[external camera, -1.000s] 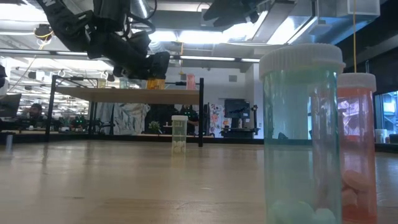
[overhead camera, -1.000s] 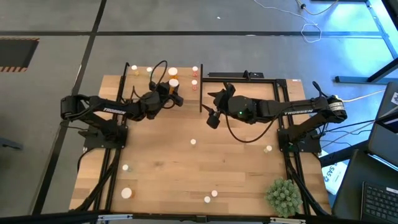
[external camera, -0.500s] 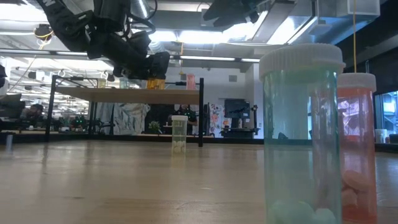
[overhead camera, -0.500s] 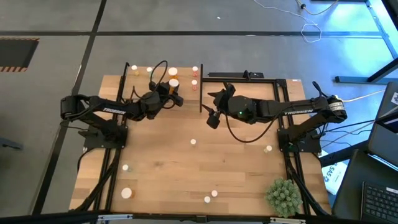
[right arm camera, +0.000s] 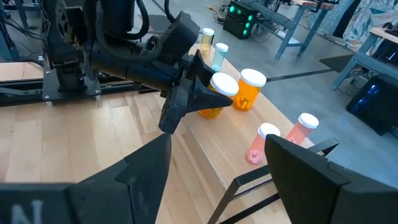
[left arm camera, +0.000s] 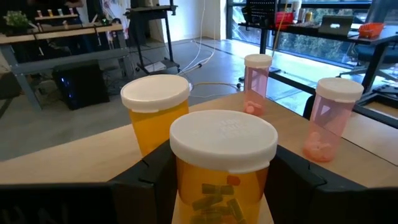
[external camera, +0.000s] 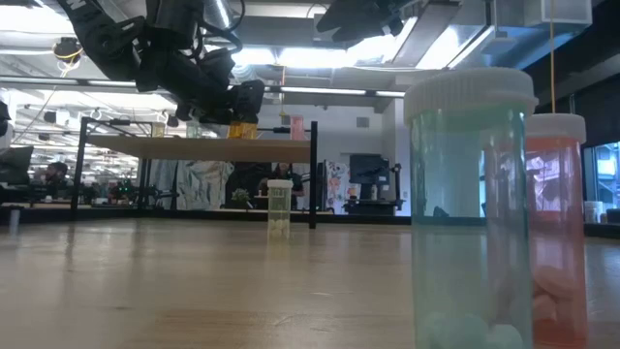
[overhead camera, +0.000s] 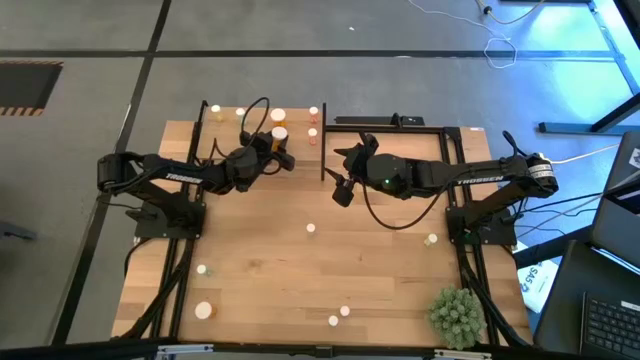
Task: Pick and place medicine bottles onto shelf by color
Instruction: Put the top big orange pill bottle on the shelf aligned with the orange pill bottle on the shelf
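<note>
The light wooden shelf (overhead camera: 232,128) with black posts stands at the table's far side. On it are a small yellowish bottle, a small teal bottle, an orange bottle (overhead camera: 278,117) and two pink bottles (overhead camera: 313,131). My left gripper (overhead camera: 281,142) is over the shelf, shut on a second orange bottle with a white cap (left arm camera: 222,163), just beside the first orange one (left arm camera: 155,118). My right gripper (overhead camera: 342,188) is open and empty above the table, right of the shelf's near right post. My left gripper pinches the orange bottle's body (left arm camera: 186,186) below its white cap, one finger (left arm camera: 155,183) on each side. The fingers come roughly level from the table's left. The bottle stands upright at shelf-top height (external camera: 242,129). Whether its bottom rests on the shelf, I cannot tell.
Several small bottles stand loose on the table, among them one mid-table (overhead camera: 311,228), one at the right (overhead camera: 432,239) and some near the front (overhead camera: 204,311). A spiky green plant ball (overhead camera: 455,315) sits at the near right corner.
</note>
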`<move>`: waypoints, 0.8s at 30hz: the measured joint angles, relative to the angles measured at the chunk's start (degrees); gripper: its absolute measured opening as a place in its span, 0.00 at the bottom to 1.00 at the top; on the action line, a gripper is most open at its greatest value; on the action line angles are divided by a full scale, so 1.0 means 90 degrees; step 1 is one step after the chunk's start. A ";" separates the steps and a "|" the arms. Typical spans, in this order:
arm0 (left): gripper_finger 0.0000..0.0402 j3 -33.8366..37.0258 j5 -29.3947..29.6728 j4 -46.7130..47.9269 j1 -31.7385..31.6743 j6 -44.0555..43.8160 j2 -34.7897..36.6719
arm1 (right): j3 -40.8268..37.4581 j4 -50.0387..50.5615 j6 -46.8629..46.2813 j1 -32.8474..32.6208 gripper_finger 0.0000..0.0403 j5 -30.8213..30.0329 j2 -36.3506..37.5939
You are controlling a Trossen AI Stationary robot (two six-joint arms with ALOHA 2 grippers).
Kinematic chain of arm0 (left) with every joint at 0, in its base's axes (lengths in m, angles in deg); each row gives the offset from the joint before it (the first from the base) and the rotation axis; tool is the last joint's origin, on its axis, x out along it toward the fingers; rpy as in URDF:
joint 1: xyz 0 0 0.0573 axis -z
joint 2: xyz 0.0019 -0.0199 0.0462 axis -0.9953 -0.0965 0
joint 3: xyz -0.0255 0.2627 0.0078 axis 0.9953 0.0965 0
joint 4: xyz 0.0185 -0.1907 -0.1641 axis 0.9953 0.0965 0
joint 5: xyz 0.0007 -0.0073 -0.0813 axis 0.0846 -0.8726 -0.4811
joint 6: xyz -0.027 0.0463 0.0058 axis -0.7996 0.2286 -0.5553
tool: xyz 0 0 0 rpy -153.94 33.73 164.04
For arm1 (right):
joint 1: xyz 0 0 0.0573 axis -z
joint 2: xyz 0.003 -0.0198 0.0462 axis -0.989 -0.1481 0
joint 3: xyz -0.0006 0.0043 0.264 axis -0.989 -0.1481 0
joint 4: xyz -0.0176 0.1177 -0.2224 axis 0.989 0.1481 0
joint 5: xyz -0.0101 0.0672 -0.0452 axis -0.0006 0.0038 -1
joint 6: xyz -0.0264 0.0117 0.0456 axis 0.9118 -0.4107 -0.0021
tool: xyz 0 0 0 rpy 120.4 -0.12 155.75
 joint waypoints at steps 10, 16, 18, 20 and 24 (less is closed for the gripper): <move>0.45 0.0000 0.0035 0.0010 0.0000 -0.0068 0.0000 | 0.0007 0.0003 -0.0002 -0.0002 0.65 0.0002 0.0002; 0.45 0.0000 0.0122 0.0012 -0.0002 -0.0079 0.0000 | 0.0007 0.0000 0.0000 -0.0002 0.65 0.0000 0.0002; 0.45 0.0000 0.0133 0.0015 -0.0001 -0.0184 0.0000 | 0.0007 0.0000 -0.0002 -0.0002 0.65 0.0002 0.0002; 0.45 0.0000 0.0136 0.0015 -0.0002 -0.0335 0.0000 | 0.0007 0.0000 -0.0001 -0.0002 0.65 0.0002 0.0002; 0.45 0.0000 0.0190 0.0017 -0.0002 -0.0536 0.0000 | 0.0007 0.0000 -0.0002 -0.0002 0.65 0.0002 0.0002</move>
